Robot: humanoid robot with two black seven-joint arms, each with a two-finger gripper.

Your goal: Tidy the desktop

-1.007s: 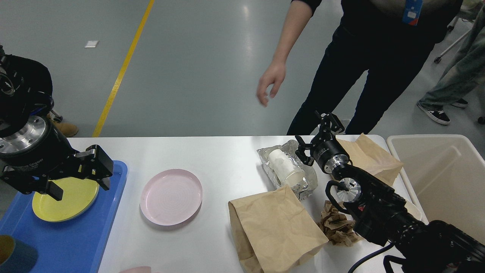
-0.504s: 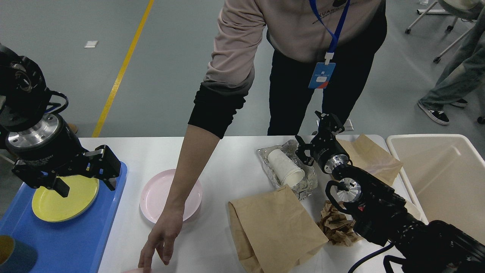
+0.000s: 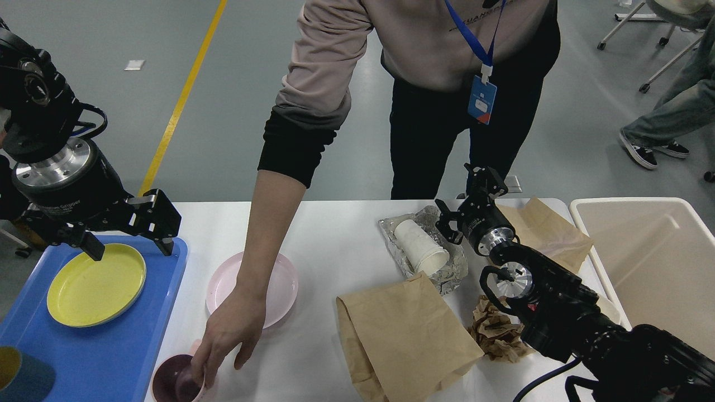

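Your desktop (image 3: 335,240) fills the lower view, with a blue tray (image 3: 100,357) at its left end and a cream bin (image 3: 648,262) at its right. Your left gripper (image 3: 131,245) hangs spread and empty above the tray's far edge, by a yellow plate (image 3: 95,290). Your right gripper (image 3: 472,195) (small and dark) hovers beyond a paper cup (image 3: 419,245) on foil (image 3: 447,268); it is open and empty. A person's hand (image 3: 226,335) grips a pink cup (image 3: 176,382) near a pink plate (image 3: 282,285). Brown bags (image 3: 402,335) lie nearby.

Black arms, silver wrist flanges, cables
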